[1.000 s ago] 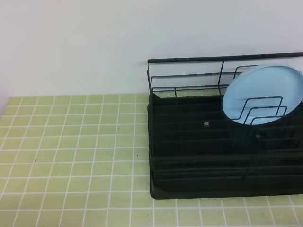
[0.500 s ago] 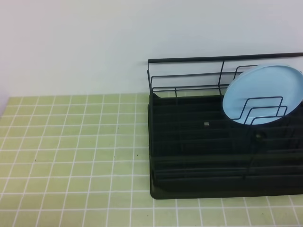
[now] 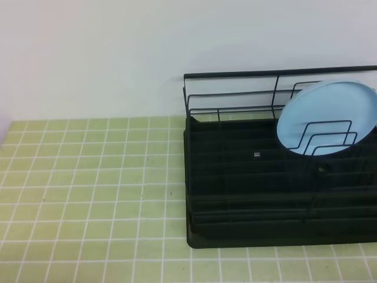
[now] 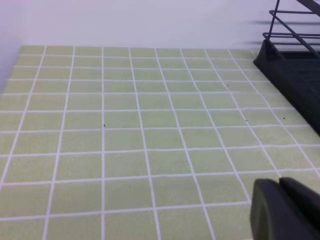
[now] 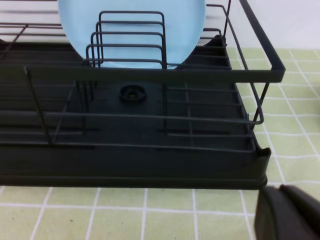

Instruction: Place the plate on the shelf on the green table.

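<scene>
The plate stood on edge in the rack, leaning against the back rail behind the wire dividers, on the tiled table. The left gripper hung closed and empty above bare tiles; the right gripper, also closed and empty, sat just off the rack's front corner.

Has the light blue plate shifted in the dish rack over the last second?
No. The light blue plate sits at the same spot against the black dish rack's top rail and wire dividers.
</scene>
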